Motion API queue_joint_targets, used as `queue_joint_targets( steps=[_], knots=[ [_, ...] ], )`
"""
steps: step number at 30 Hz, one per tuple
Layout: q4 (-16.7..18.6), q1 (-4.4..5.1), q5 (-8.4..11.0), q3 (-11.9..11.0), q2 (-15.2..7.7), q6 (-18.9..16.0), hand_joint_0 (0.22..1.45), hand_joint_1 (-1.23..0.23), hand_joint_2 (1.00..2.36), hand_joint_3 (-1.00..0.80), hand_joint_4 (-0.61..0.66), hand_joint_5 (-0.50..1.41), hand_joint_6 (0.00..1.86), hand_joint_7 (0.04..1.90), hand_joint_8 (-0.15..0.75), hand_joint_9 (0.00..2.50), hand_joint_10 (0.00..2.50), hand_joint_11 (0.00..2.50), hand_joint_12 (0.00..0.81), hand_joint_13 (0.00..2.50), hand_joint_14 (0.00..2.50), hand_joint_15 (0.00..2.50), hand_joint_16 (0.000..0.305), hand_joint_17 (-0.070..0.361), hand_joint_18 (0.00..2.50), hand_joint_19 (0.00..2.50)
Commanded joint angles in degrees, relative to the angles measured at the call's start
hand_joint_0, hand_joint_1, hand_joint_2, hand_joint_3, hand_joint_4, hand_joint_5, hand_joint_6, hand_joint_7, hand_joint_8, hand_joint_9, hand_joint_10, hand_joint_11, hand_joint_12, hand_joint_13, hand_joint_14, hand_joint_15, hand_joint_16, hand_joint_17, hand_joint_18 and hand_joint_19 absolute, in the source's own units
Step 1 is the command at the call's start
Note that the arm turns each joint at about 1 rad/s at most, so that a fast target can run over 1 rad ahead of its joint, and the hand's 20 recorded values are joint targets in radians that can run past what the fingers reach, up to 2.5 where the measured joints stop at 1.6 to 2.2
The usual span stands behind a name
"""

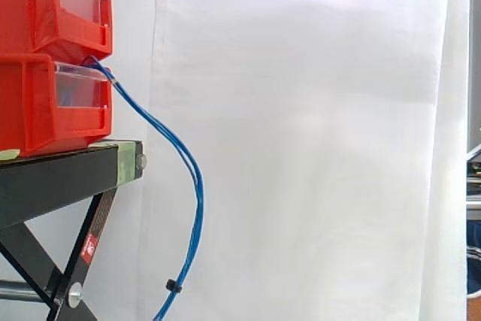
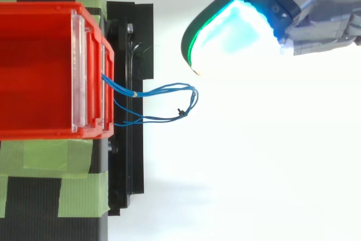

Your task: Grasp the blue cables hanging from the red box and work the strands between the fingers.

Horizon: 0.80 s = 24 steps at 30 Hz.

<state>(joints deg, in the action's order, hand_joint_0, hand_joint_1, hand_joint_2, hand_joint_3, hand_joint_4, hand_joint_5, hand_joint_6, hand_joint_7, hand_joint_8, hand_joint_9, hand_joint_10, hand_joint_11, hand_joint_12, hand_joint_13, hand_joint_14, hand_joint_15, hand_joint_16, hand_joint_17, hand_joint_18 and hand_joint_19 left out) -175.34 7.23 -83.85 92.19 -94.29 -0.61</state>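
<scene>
**Cables hang free; hand clear of them**

Blue cables (image 1: 197, 186) leave the lower red bin (image 1: 37, 110), droop past the black stand (image 1: 52, 178), bound low by a black tie (image 1: 172, 286). Hand (image 2: 307, 9) high, well apart; open or closed: cannot tell.

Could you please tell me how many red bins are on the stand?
2: the upper bin sits on the lower bin, which rests on the black stand. Others may be hidden past the left edge.
</scene>
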Motion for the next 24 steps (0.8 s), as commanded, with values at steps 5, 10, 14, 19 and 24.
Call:
queue_joint_targets(
  steps=[5, 10, 14, 19, 24],
  knots=[
    [-0.01, 0.06, 0.0, 0.01, -0.01, 0.09, 0.66, -0.44, 1.0, -1.0, 0.08, -0.45, 0.0, 0.65, 0.22, 0.0, 0.0, 0.0, 0.323, 0.0, 0.0, 0.12, 0.059, 0.133, 0.0, 0.11],
    [-0.01, 0.15, 0.0, 0.01, -0.01, 0.0, 0.66, -0.44, 1.0, -1.0, 0.08, -0.45, 0.0, 0.65, 0.22, 0.0, 0.0, 0.0, 0.322, 0.0, 0.0, 0.12, 0.059, 0.133, 0.0, 0.1],
    [-0.01, 0.15, 0.0, 0.01, -0.01, 0.09, 0.66, -0.44, 1.0, -1.0, 0.08, -0.45, 0.01, 0.65, 0.22, 0.0, 0.0, 0.0, 0.322, 0.0, 0.0, 0.12, 0.059, 0.133, 0.0, 0.11],
    [-0.01, 0.06, 0.0, -0.08, -0.01, 0.26, 0.66, -0.44, 1.0, -1.0, 0.08, -0.45, 0.01, 0.65, 0.22, 0.0, 0.0, 0.0, 0.322, 0.0, 0.0, 0.12, 0.059, 0.132, 0.0, 0.1],
    [-0.44, 0.15, 0.0, 0.01, -0.01, 0.17, 0.66, -0.45, 1.0, -1.0, 0.08, -0.45, 0.01, 0.65, 0.221, 0.0, 0.0, 0.0, 0.322, 0.0, 0.0, 0.12, 0.059, 0.132, 0.0, 0.11]
  ],
)
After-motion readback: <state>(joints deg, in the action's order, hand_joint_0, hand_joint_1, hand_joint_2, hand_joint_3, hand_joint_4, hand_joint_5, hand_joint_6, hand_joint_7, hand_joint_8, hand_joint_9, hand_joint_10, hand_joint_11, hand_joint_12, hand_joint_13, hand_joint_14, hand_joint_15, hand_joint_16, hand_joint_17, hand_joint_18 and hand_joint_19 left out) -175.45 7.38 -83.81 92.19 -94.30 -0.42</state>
